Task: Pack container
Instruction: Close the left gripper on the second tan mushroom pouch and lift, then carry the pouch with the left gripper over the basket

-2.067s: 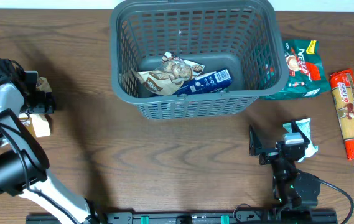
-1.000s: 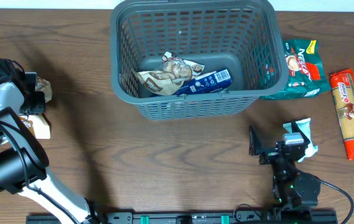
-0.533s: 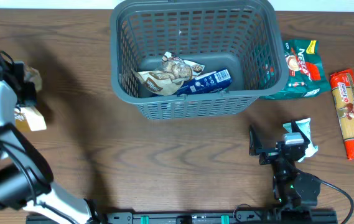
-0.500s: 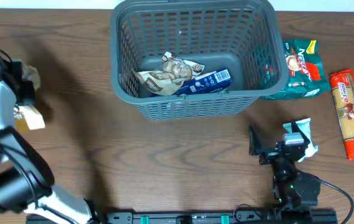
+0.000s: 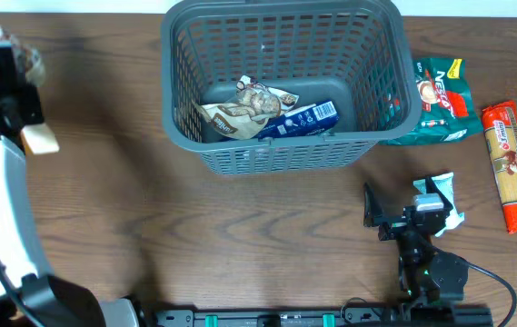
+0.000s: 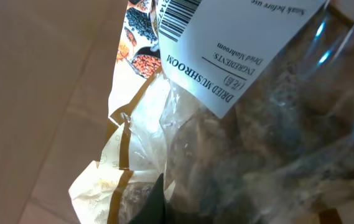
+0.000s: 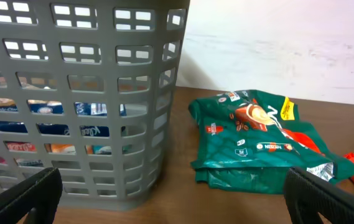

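Note:
The container (image 5: 178, 91) is a dark grey slotted basket at the table's far middle, holding a brown packet (image 5: 244, 107) and a blue packet (image 5: 302, 118). My left gripper (image 5: 17, 86) is at the far left, raised off the table and shut on a clear dried mushroom packet (image 5: 29, 60). In the left wrist view the packet (image 6: 245, 124) and its white label fill the frame, with one dark finger (image 6: 157, 202) showing at the bottom. My right gripper (image 5: 403, 213) rests open near the front right. In the right wrist view the container's wall (image 7: 71, 93) is to its left.
A green coffee bag (image 5: 440, 100) lies against the container's right side and also shows in the right wrist view (image 7: 257, 143). A red pasta packet (image 5: 512, 163) lies at the far right. A white and teal packet (image 5: 443, 193) lies beside the right gripper.
My left gripper has risen from the table at the left edge with the dried mushroom packet, moving further away and up. The right arm has not moved.

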Available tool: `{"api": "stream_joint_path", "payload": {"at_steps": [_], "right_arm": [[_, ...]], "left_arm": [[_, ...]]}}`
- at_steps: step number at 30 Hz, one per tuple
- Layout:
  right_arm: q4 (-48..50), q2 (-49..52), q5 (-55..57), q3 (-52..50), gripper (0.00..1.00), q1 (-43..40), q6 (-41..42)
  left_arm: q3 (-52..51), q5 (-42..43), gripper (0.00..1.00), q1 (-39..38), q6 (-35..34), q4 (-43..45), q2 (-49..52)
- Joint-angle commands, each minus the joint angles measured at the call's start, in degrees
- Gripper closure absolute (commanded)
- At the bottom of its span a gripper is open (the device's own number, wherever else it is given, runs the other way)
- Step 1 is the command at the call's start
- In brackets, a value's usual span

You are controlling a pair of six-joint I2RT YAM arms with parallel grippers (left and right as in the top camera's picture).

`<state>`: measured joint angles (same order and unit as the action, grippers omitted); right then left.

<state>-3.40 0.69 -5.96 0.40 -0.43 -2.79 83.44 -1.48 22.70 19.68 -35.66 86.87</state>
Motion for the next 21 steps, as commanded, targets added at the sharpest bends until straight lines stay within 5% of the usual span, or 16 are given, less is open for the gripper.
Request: {"api": "stream_joint_path", "payload": {"at_steps": [1, 15, 21], "right_arm": [[-0.24, -0.37, 0.11, -0.09, 0.01, -0.35, -0.68], [-0.24, -0.37, 0.11, -0.09, 0.01, -0.35, -0.68], [-0.24, -0.37, 0.09, -0.09, 0.01, -0.35, -0.68]], "left_arm": [[7.34, 0.90, 0.94, -3.04, -1.95, -3.04, -1.90], [30.82, 9.35, 0.94, -15.47, -6.80, -9.51, -1.90], [32.30, 23.71, 0.94, -20.41, -6.93, -7.54, -1.88]]}}
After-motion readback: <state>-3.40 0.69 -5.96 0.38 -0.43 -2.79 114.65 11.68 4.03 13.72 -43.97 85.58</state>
